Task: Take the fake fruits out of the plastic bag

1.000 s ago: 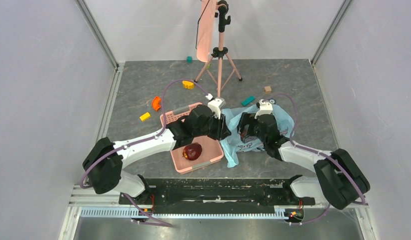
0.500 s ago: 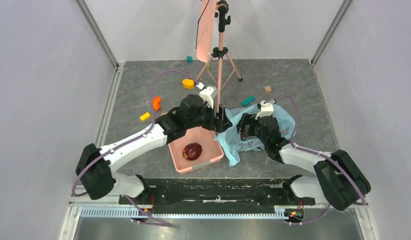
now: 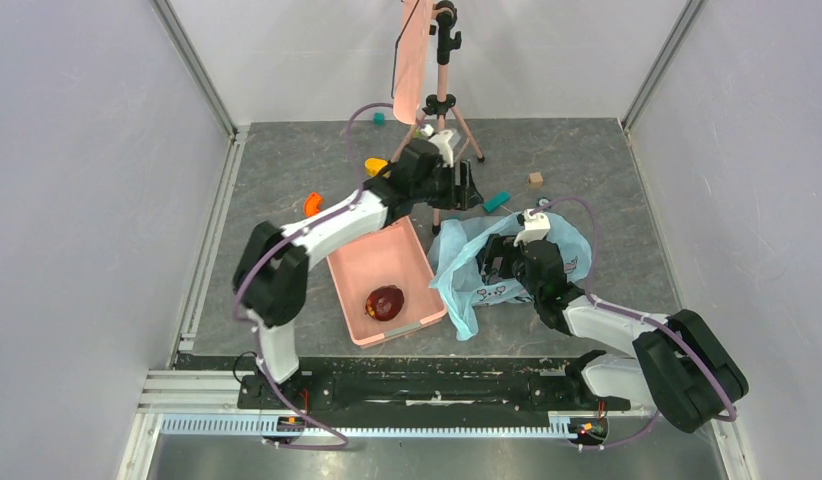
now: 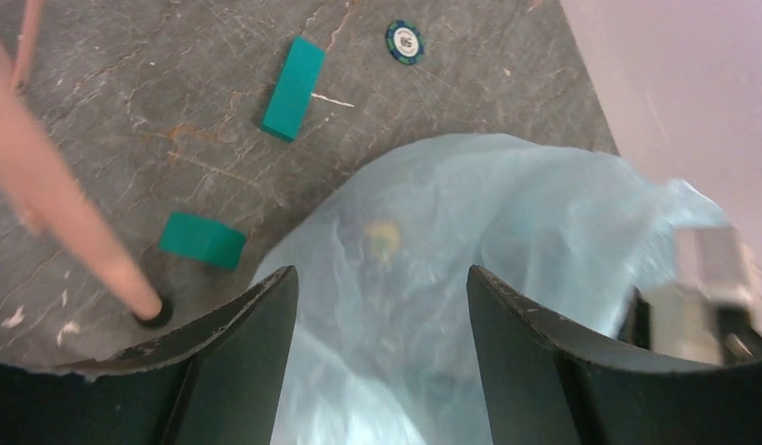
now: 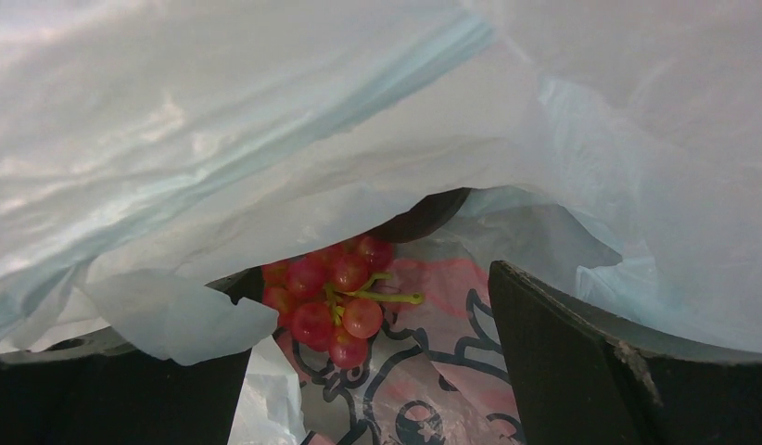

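The top external camera looks steeply down from above the near edge, taking in the whole table [image 3: 277, 170]. The left wrist camera, held high, faces down onto the plastic bag [image 4: 470, 213]. The right wrist camera peers close-up into the bag's mouth. All three views share that bag.

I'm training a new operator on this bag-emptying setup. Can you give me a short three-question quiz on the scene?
1. True or false: the pink basket holds one dark-red fruit.
2. Which fruit shows inside the plastic bag in the right wrist view? A banana; B red grapes; C lemon.
3. Fill in: the left hand is open and holds ____.
Key: 1 true; 2 B; 3 nothing.
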### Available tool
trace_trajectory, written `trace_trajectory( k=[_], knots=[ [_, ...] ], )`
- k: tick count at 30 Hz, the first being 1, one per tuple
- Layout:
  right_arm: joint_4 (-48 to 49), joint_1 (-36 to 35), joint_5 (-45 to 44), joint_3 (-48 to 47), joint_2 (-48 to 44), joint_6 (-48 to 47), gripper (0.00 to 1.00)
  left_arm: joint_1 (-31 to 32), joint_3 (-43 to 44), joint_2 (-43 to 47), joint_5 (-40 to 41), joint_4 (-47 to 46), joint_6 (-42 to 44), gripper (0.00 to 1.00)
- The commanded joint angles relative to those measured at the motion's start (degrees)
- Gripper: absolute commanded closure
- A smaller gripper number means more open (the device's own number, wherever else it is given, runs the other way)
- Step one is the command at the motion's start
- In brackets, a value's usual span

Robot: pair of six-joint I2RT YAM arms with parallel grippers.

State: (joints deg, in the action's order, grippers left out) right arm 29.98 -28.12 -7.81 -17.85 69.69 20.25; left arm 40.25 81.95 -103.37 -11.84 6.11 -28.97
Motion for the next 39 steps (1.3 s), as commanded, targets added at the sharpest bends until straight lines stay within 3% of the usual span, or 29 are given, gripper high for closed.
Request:
trace_trajectory(
  k=[1, 17, 33, 39],
  knots=[
    [3.51, 0.43, 0.42, 0.57, -0.81, -1.46, 0.06, -0.16, 11.03, -9.46, -3.02, 2.37, -1.35, 0.28],
    [6.04, 1.76, 2.05, 0.09, 0.83, -2.93, 0.06, 0.07, 30.32, -27.96, 4.4, 18.8, -0.67, 0.31],
    [8.76, 2.11, 2.95, -0.71, 3.77, -4.85, 0.02, 1.06, 16.05, -20.65, 2.38, 13.23, -0.86, 0.49],
    [10.95, 2.17, 4.01, -1.58, 7.46, -5.0, 0.02, 1.15, 14.75, -21.23, 1.27, 12.95, -0.4, 0.56]
  ],
)
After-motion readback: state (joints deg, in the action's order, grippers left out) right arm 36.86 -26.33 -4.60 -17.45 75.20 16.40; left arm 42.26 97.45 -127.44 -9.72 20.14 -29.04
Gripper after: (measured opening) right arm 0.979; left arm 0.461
